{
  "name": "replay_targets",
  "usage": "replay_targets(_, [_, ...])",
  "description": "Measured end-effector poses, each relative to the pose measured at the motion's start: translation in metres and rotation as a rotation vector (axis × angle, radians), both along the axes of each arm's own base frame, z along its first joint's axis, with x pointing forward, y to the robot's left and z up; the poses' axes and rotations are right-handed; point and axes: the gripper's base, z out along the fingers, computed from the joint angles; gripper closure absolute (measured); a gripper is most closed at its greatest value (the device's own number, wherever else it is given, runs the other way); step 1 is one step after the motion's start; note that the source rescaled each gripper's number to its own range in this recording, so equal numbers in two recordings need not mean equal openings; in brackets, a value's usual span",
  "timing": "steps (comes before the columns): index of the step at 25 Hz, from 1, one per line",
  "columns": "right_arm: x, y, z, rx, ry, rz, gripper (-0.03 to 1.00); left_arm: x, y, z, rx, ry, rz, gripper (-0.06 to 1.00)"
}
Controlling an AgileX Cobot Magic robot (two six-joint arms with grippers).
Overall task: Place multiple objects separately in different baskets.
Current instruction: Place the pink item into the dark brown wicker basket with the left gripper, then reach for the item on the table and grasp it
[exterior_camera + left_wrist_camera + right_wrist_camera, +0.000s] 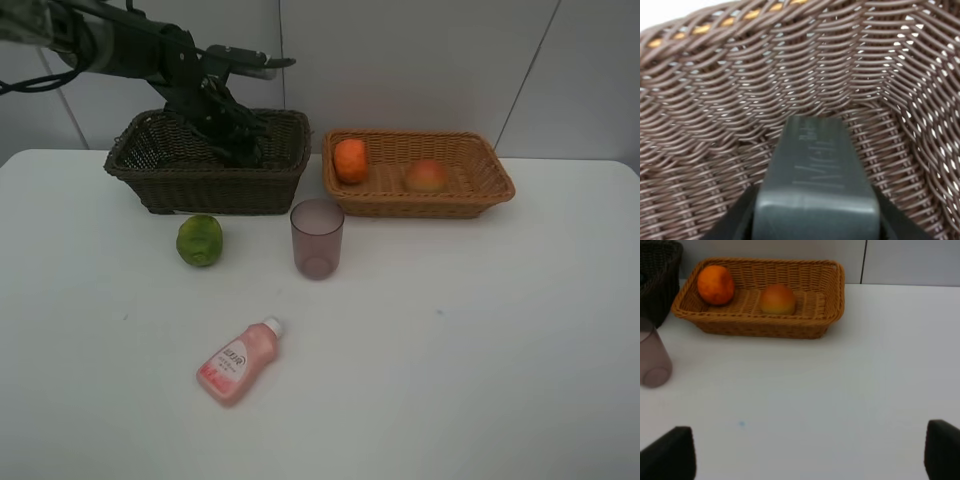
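Pink white-capped plastic bottle [240, 361] lies on its side out front, unsorted. Going left to right: left gripper [240, 140] is down inside the dark brown wicker basket [160, 178], jaws half closed around a dark green plastic bottle [815, 190], not released yet. Bumpy green citrus [200, 240] and translucent mauve cup [317, 238] wait on the white table [500, 350]. Light tan wicker basket [470, 195] holds one orange tangerine [351, 160] and one red-yellow peach [427, 176]. Right gripper [805, 452] hangs wide open, empty. Tally: two baskets, six items, two sorted, one nearly, three left.

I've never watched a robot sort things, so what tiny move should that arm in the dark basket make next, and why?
Probably open the left gripper: it holds the dark green bottle inside the dark brown basket, so letting go should leave it there.
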Motion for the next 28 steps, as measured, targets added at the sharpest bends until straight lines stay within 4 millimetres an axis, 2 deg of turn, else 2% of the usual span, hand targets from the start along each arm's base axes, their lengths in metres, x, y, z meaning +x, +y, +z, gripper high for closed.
replay_targets(9, [0.000,0.000,0.000,0.000,0.000,0.000,0.00,0.000,0.000,0.001,-0.009,0.001,0.005,0.39])
replay_targets(12, [0.000,0.000,0.000,0.000,0.000,0.000,0.00,0.000,-0.001,0.005,-0.017,-0.005,0.008,0.20])
replay_targets(14, [0.000,0.000,0.000,0.000,0.000,0.000,0.00,-0.001,0.000,0.014,-0.024,-0.021,0.009,0.06])
replay_targets(16, [0.000,0.000,0.000,0.000,0.000,0.000,0.00,-0.002,0.000,0.024,-0.030,-0.034,0.009,0.01])
replay_targets(23, [0.000,0.000,0.000,0.000,0.000,0.000,0.00,-0.016,0.004,0.063,-0.018,-0.009,0.007,-0.01])
replay_targets(28, [0.000,0.000,0.000,0.000,0.000,0.000,0.00,-0.039,-0.014,0.083,0.039,0.061,-0.079,-0.01])
